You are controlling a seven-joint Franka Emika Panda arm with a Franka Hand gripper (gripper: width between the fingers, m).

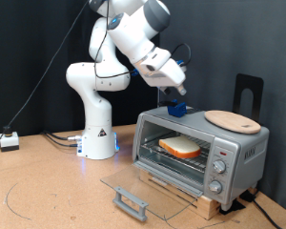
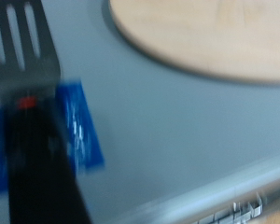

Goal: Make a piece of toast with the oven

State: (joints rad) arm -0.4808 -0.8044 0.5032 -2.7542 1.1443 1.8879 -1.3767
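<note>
The gripper (image 1: 178, 99) hovers over the oven (image 1: 200, 148) roof; it is fully open. Below it, the piece of toast (image 1: 180, 147) lies on the rack, door (image 1: 143, 186) down for access.

White rounded arm (image 1: 119, 43), grey joint caps, black cables, gripper (image 1: 179, 103).

Exterior view: bright, even indoor light on a dark wall; sharp overall, low resolution. Soft shadow beneath the small silver-grey countertop oven (image 1: 200, 148). Faint reflections on its lowered glass door (image 1: 148, 186), well below the pincer (image 1: 178, 107).

Wrist view: heavily blurred throughout. The round light-wood board (image 2: 210, 37) shows soft edges; the blue block (image 2: 81, 131) is smeared. Dim, flat grey tone.
</note>
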